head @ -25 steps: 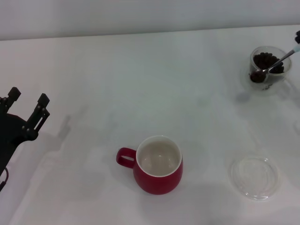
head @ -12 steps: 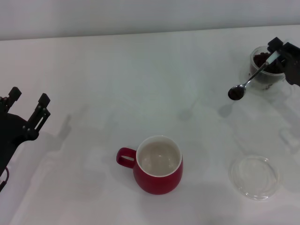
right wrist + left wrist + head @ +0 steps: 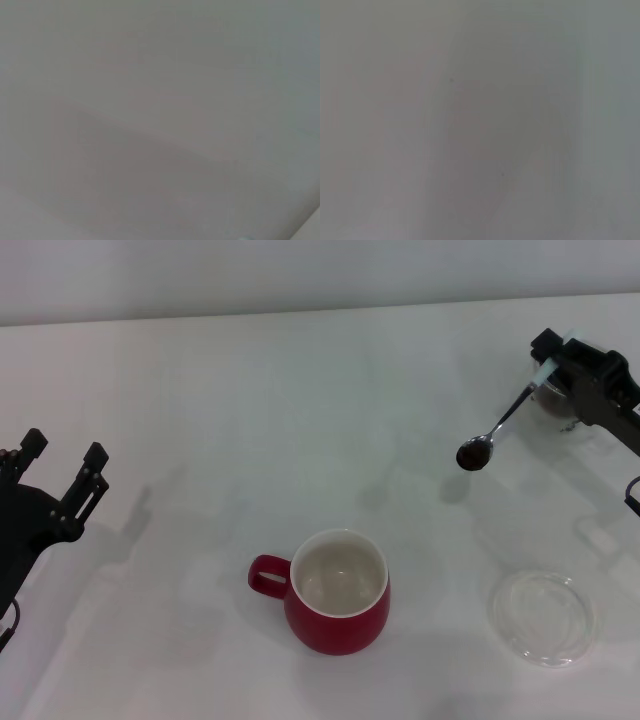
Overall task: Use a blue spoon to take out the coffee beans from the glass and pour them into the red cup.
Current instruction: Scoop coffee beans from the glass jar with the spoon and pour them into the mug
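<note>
My right gripper (image 3: pixel 552 358) is shut on the pale handle of the blue spoon (image 3: pixel 497 430) at the far right, above the table. The spoon slants down to the left, and its bowl carries dark coffee beans (image 3: pixel 473 455). The glass (image 3: pixel 553 397) is mostly hidden behind the gripper. The red cup (image 3: pixel 338 590) stands at the near middle, its cream inside empty, its handle pointing left. The spoon's bowl is to the right of the cup and farther from me. My left gripper (image 3: pixel 60 452) is open and empty at the left edge.
A flat clear round dish (image 3: pixel 544 618) lies on the white table to the right of the red cup. Both wrist views show only a plain grey surface.
My right gripper lifted the loaded spoon out of the glass and carried it left, toward the red cup. The gripper now covers most of the glass. The left arm has not moved.
</note>
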You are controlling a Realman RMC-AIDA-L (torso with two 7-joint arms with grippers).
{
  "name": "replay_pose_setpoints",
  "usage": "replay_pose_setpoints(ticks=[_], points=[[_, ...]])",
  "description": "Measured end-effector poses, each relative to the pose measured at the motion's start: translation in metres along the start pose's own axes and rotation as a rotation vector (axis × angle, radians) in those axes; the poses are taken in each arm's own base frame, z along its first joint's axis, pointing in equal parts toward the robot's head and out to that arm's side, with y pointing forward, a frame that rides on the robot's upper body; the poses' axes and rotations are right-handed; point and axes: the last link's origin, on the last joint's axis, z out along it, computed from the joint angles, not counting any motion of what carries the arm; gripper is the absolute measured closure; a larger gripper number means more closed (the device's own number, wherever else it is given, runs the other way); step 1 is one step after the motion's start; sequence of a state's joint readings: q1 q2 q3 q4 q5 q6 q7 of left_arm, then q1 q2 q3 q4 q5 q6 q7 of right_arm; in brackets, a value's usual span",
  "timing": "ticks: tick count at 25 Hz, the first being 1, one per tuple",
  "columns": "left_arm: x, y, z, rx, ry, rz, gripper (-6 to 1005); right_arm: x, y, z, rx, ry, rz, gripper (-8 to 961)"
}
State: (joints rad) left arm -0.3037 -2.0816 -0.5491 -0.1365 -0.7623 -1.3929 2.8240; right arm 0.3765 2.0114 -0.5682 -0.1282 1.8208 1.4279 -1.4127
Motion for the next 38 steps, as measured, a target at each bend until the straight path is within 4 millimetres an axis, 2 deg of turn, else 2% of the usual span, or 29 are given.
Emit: replay_pose_setpoints(ticks=[16,23,38], points=[[-0.002,0.0,-0.003,0.007,-0.006,-0.004,271,0.022,0.006,0.017,-0.025,0.136,0.0,783],[-0.002,0.0,-0.004,0.011,-0.006,-0.005,271,0.037,0.015,0.031,-0.07,0.242,-0.011,783],[-0.001,0.0,-0.003,0.01,-0.004,-0.004,272,0.056,0.024,0.047,-0.104,0.336,0.008,781]])
